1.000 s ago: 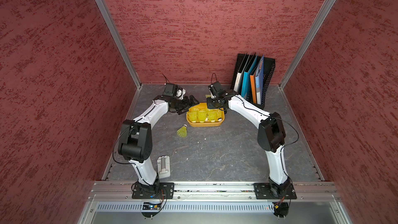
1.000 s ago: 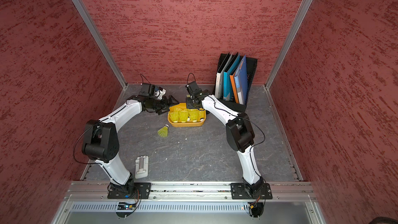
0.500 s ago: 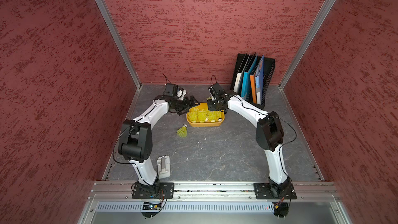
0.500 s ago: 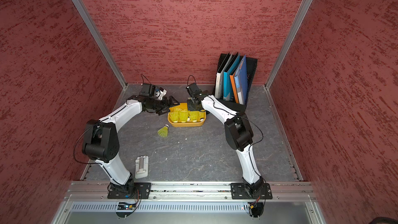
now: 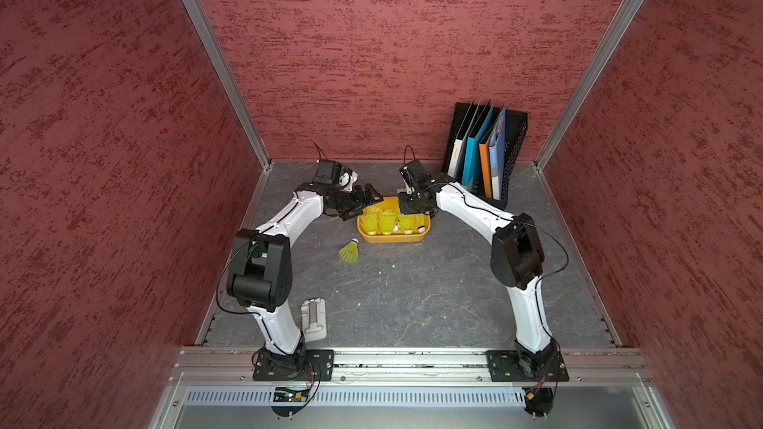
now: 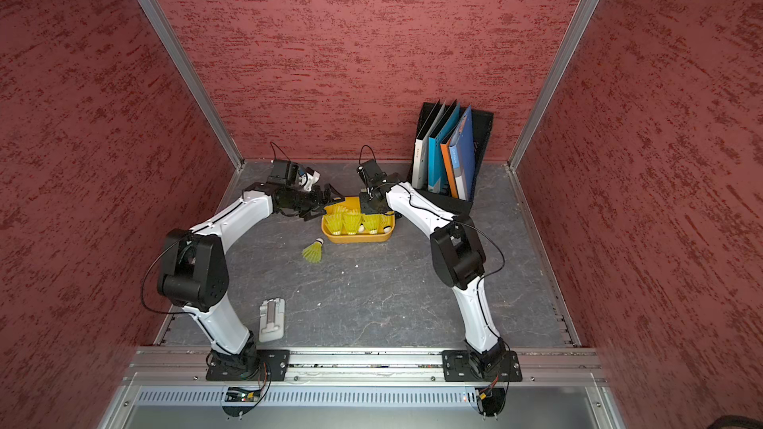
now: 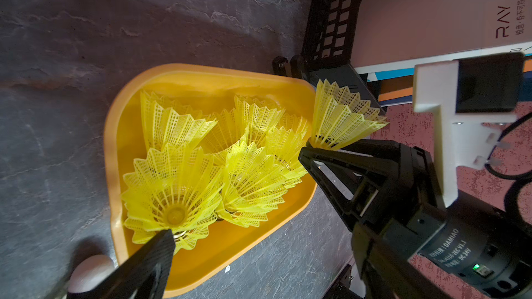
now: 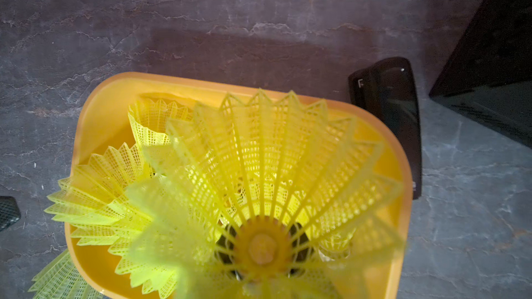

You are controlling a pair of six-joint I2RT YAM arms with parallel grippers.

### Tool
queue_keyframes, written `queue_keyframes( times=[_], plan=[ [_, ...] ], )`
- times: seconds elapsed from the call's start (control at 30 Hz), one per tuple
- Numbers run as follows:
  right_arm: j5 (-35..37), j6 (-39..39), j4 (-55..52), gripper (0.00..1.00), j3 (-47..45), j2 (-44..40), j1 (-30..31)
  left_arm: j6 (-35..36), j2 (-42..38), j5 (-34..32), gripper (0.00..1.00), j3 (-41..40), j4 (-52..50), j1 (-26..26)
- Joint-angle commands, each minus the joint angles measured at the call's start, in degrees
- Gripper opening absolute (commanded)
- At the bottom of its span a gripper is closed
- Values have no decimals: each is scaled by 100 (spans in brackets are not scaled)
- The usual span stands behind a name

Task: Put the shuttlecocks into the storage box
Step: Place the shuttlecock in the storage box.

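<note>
We found the storage box [image 5: 392, 238], a shallow glossy orange tub with rounded corners, on the veined grey floor [image 5: 413, 295]; inside it the shuttlecocks [image 5: 387, 222] crowded together, their flared neon lattice skirts upward; a loose shuttlecock [image 5: 349, 251] lay on its side just before the box; the right gripper [image 7: 312, 147] pinched the held shuttlecock [image 7: 341, 116] narrowly at its base, above the box's corner nearest the black mesh rack [image 5: 518, 138]; the left gripper [image 5: 364, 205] stood with jaws wide at the opposite end.
</note>
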Motion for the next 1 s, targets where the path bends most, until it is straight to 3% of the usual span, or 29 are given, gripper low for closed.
queue_keyframes(
  times=[0.0,0.33,0.57,0.97],
  plan=[
    [-49,-76,-122,14,-8,49,-13,120,-13,-10,100,85,-72,-16],
    [-45,-152,-360,21,-40,-58,3,129,-13,-56,100,99,-65,-16],
    [-1,-172,-417,34,-84,-168,-3,123,-13,-61,100,97,-55,-29],
    [117,-154,-394,40,-117,-383,6,125,-83,-125,100,40,-88,-36]
  ],
)
